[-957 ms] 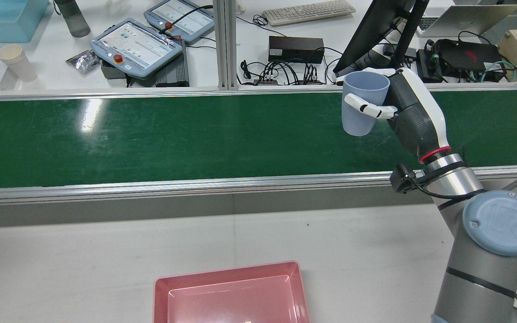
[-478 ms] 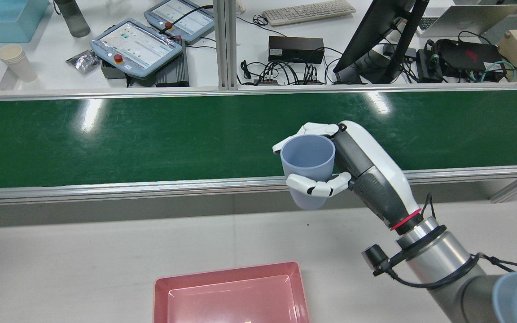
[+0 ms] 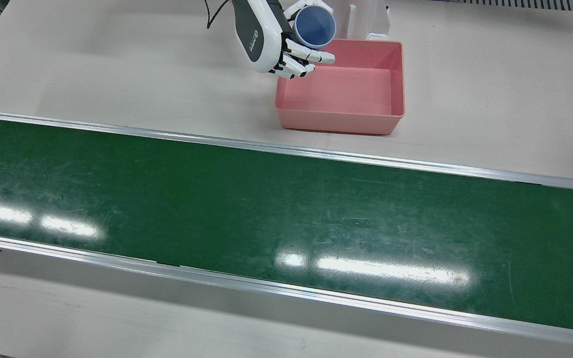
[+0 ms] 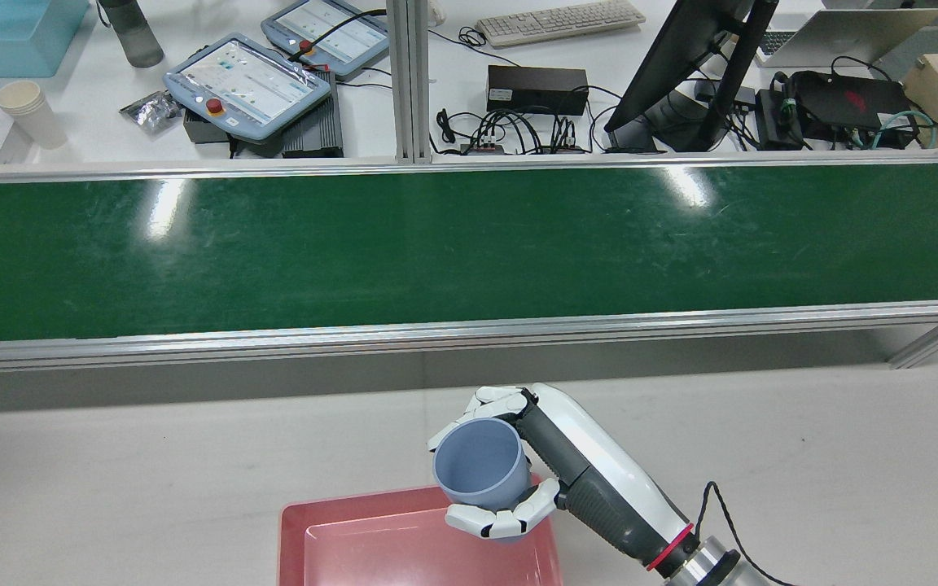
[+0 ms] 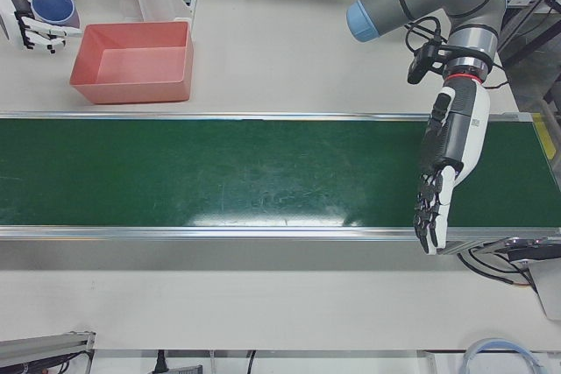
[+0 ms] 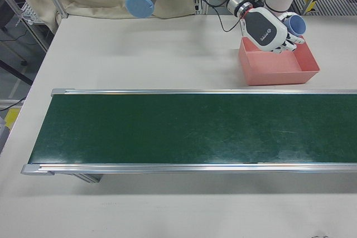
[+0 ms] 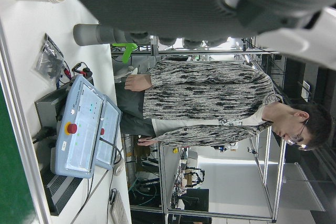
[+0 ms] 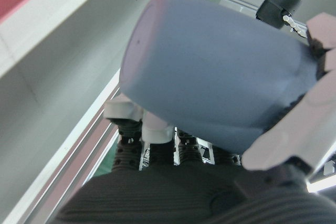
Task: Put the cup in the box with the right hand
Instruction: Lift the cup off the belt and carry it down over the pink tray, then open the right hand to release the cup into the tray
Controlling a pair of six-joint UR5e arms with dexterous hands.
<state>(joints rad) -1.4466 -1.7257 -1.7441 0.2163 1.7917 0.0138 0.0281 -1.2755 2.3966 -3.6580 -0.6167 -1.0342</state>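
Across the middle of the station runs the green conveyor belt (image 3: 286,214), the biggest thing you have to mind; it lies well apart from the work now, with bare white table (image 3: 117,74) between its near rail and the pink box (image 3: 361,124). The box sits at the robot's side of the table, open-topped, with low flared walls and nothing in it. A white stand (image 3: 368,20) rises just beyond its far edge, so you have little room on that side and plenty toward the belt.

Your right hand (image 4: 518,480) has its fingers wrapped round the wall of the blue cup (image 4: 479,464), thumb on one side and the rest on the other, holding it mouth-up and slightly tilted. In the front view the cup (image 3: 315,27) hangs over the box's corner nearest the right arm, above the rim, not yet inside.

The cup looks like smooth rigid plastic, so I'd judge it light, stiff and a little slippery; the mid-wall hold suits it, and squeezing harder should gain you nothing. Carry it further toward the box's middle so its base clears the rim before you lower.

Your left hand (image 5: 436,203) hangs empty over the belt's far end, fingers straight and spread, out of the way
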